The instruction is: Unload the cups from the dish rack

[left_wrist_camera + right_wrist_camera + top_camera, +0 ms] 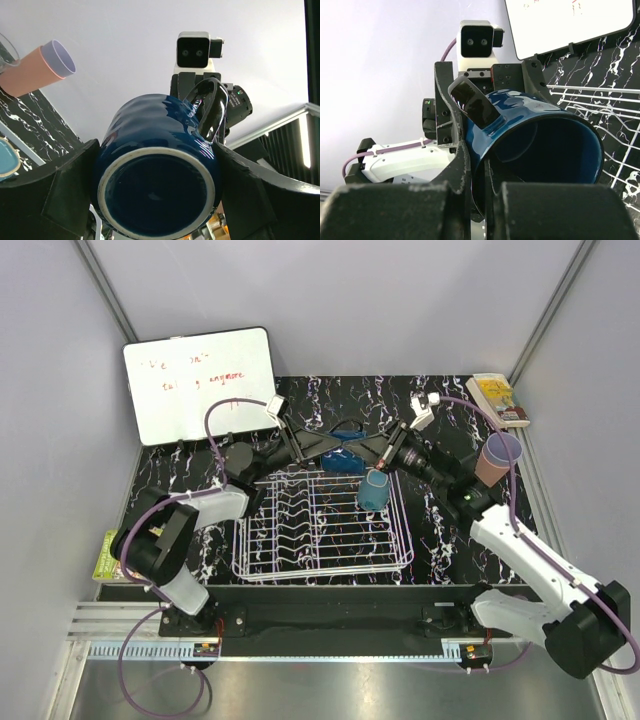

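Observation:
A dark blue cup with a handle (pixel 343 456) hangs above the far edge of the white wire dish rack (pixel 300 560), held between both grippers. My left gripper (pixel 322 448) is shut on its body, with the base facing the left wrist camera (pixel 157 192). My right gripper (pixel 378 453) is shut on its rim (pixel 540 150), one finger inside and one outside. A light teal cup (pixel 375 490) stands in the rack's far right part. A salmon pink cup with a lavender cup nested in it stands on the table to the right; it also shows in the left wrist view (pixel 35 72).
A whiteboard (pixel 200 385) leans at the back left. A book (pixel 498 400) lies at the back right corner. A green packet (pixel 104 556) lies on the table's front left corner. A clear glass rim (pixel 5 50) shows at the left wrist view's edge.

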`<state>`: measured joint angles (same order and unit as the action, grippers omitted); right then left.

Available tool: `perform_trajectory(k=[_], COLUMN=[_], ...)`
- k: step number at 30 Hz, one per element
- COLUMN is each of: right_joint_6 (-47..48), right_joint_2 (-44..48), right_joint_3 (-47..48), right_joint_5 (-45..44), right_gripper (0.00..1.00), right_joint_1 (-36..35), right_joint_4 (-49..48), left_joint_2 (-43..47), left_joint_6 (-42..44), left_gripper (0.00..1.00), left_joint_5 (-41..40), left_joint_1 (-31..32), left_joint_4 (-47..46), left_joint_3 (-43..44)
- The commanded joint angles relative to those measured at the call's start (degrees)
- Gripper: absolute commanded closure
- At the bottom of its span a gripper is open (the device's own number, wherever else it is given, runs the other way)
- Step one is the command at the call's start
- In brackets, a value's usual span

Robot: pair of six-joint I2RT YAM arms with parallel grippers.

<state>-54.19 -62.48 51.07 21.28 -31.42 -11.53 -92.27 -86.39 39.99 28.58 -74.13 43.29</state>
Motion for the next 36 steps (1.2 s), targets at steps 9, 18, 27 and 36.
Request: perform_trajectory(k=[9,18,27,36], right_joint_6=[12.9,18.4,26.1,26.3], right_joint_2=[11.0,7.0,-17.7,-51.0], right_joint_3=[2.5,10.9,40.8,81.2], right_joint_5=[-10.8,-19.0,-40.8,-50.8], right_gripper=[1.0,1.0,1.0,1.0], right_joint_1=[-1.5,-1.5,-1.4,0.9], right_joint_4=[16.4,22.9,42.9,66.8], left_joint_2=[10.6,13.5,17.1,21.3], left_joint_6=[23.9,26.2,32.9,36.8], left_gripper=[0.09,0.09,0.12,0.14], left_joint_5=[0.9,-12.9,-20.4,-25.7], left_joint_1=[-6.8,-12.7,-12.6,-12.6], left_joint_4=[32.5,53.9,72.0,82.3], left_joint_3=[10.2,5.1,6.6,6.6])
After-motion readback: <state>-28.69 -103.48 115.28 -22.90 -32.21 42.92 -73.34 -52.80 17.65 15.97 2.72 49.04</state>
